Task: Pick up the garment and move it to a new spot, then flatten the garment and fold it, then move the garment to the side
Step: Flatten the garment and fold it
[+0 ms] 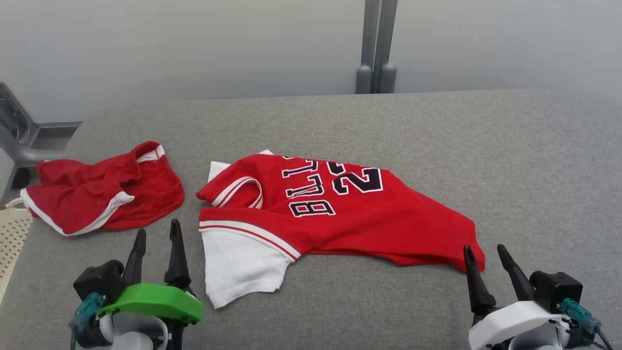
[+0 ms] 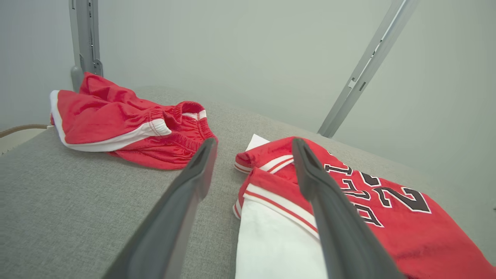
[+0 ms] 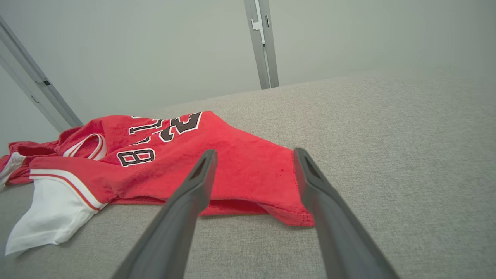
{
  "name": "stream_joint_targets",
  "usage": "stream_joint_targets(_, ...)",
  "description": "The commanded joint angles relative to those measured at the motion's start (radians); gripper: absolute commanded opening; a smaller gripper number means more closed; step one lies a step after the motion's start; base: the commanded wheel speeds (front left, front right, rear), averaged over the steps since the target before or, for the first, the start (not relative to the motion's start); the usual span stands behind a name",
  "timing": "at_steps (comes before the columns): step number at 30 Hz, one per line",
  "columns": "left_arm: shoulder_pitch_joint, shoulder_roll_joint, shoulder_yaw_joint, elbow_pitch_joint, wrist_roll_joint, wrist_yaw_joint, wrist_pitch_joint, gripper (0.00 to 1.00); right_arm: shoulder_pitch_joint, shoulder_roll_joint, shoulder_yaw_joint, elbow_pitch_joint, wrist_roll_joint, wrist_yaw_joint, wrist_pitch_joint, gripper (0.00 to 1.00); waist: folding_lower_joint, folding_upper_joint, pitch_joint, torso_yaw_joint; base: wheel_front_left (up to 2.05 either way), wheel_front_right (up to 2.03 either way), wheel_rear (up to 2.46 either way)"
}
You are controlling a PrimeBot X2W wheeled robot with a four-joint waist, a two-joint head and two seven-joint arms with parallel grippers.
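The garment (image 1: 340, 214) is a red jersey with black lettering and a white sleeve, lying loosely crumpled at the middle of the grey padded table (image 1: 437, 136). My left gripper (image 1: 156, 234) stands open at the lower left, just left of the white sleeve, holding nothing. In the left wrist view the left gripper (image 2: 252, 149) frames the garment's (image 2: 387, 217) collar end. My right gripper (image 1: 485, 253) is open at the lower right, fingertips by the garment's red hem corner. The right wrist view has the right gripper (image 3: 254, 159) pointing at the garment's (image 3: 232, 155) hem.
Red shorts with white trim (image 1: 104, 192) lie crumpled at the table's left (image 2: 128, 124). A grey post (image 1: 376, 46) rises behind the table against a pale wall. A perforated cream object (image 1: 12, 233) sits off the left edge. Bare grey surface spreads to the right.
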Motion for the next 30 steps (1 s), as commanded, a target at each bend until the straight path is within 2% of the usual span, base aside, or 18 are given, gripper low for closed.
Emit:
stream_joint_targets(1,0.023,0.001,0.007,-0.018,0.014,-0.007,-0.004,1.0,0.006,-0.002,-0.002,0.0,0.001,-0.001,0.0,1.0,0.0,0.0,-0.017,0.014,0.0,0.0,0.0)
stream_joint_targets(12,0.192,0.017,-0.016,-0.162,0.132,-0.031,-0.004,1.0,0.013,-0.002,-0.013,0.004,-0.021,-0.001,-0.015,1.0,0.0,0.0,-0.038,0.016,0.0,0.0,0.0)
stream_joint_targets(21,0.317,0.047,-0.04,-0.184,0.169,-0.005,0.029,1.0,0.043,-0.002,-0.027,0.013,-0.058,-0.001,0.012,1.0,0.0,0.0,-0.061,0.024,0.0,0.0,0.0)
stream_joint_targets(30,0.343,0.053,-0.052,-0.199,0.165,0.01,0.067,1.0,0.065,-0.002,-0.035,0.011,-0.072,-0.001,0.042,1.0,0.0,0.0,-0.065,0.031,0.0,0.0,0.0)
